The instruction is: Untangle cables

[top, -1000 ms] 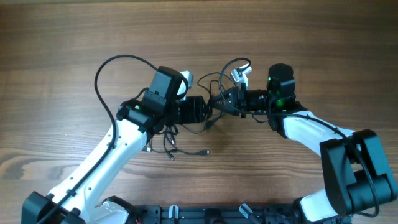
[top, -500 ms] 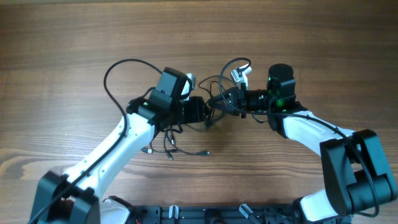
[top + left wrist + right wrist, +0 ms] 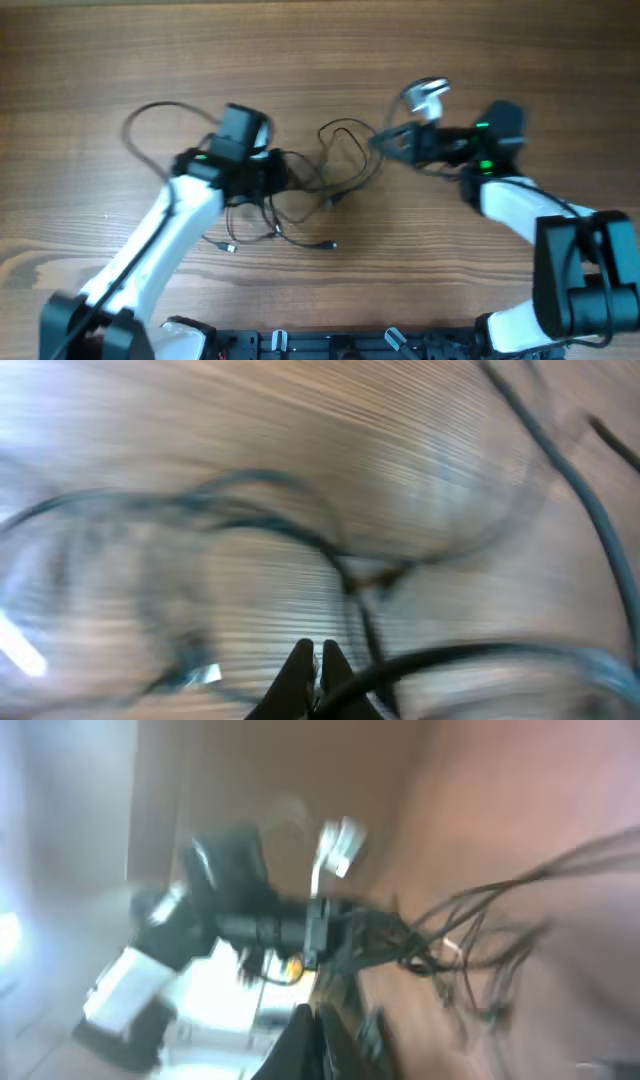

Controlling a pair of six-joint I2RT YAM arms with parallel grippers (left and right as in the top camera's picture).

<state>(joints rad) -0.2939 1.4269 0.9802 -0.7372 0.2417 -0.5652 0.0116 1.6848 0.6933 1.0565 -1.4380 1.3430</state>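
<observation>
The cables (image 3: 340, 165) are thin black cords, pulled into a loose, spread tangle on the wooden table between my two grippers. Two plug ends (image 3: 328, 245) lie loose toward the front. My left gripper (image 3: 290, 175) sits at the tangle's left side. In the left wrist view it (image 3: 315, 655) is shut, with a black cord (image 3: 450, 657) running out from between its fingers. My right gripper (image 3: 378, 141) is shut at the tangle's right end, where strands lead into its tip. The right wrist view is blurred: closed jaws (image 3: 312, 1015), cords (image 3: 470, 930) to the right.
A thicker black arm cable (image 3: 150, 112) loops out behind the left arm. The right arm's white camera mount (image 3: 428, 93) sticks up behind its gripper. The arm bases (image 3: 330, 345) stand at the table's front edge. Bare wood surrounds the tangle.
The left gripper has closed on a cord and moved left. The right arm has moved right. The tangle has been drawn out wider between them.
</observation>
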